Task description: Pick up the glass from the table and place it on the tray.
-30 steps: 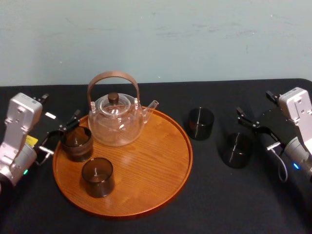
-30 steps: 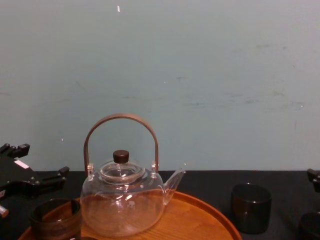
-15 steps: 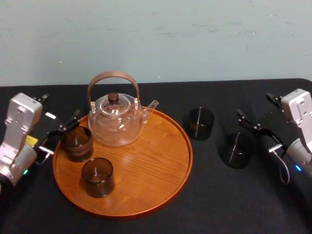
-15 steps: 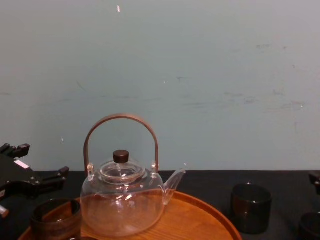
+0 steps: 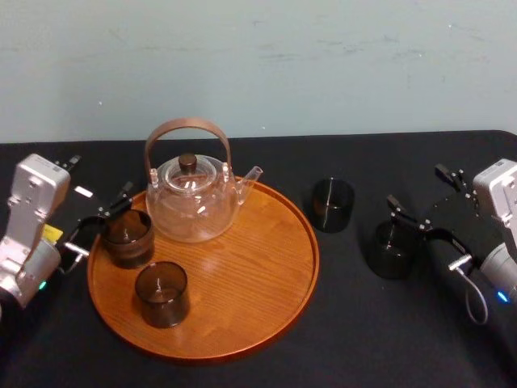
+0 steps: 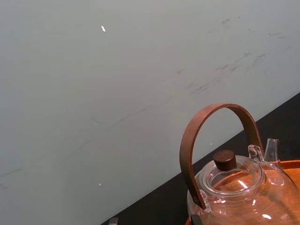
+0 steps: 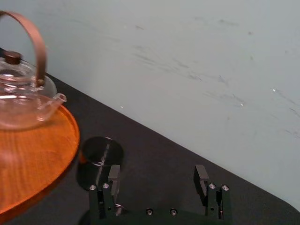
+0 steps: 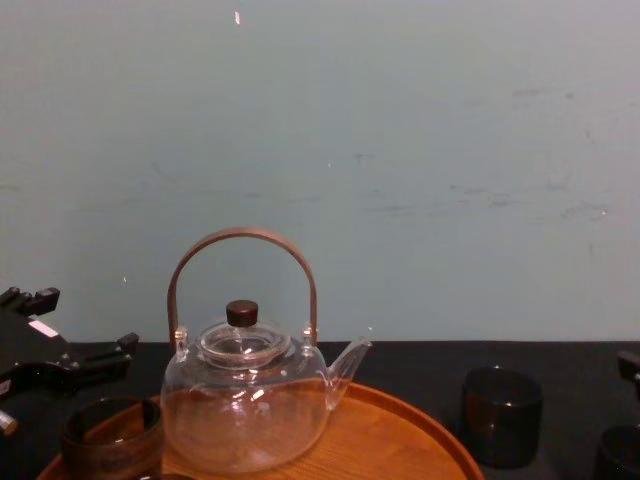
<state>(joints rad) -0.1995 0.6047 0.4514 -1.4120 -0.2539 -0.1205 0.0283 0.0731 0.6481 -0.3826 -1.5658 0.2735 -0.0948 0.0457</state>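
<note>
While the right gripper [image 5: 414, 184] hangs over the black table [image 5: 339, 331] on the right side, its two fingers [image 7: 114, 172] are spread wide apart and hold nothing. One dark glass [image 5: 391, 249] stands on the table right by the nearer finger. They are very close, but I cannot tell if they touch. This glass is well away from the tray [image 5: 242, 323].

Another dark glass [image 5: 333, 204] stands on the table too, farther back, just beside the rim of the tray but not on it.

The tray is big, round and orange-brown, and it lies in the middle of the table. A clear teapot [image 5: 192, 202] with a brown hoop handle stands at the back of it. Two more dark cups are on the tray. The left cup [image 5: 127, 237] is near the left rim, and the front cup [image 5: 161, 293] is closer to the robot.

The left gripper [image 5: 98, 178] waits at the left edge of the tray. Its fingers are apart as well and hold nothing. The left cup is just beside its nearer finger
</note>
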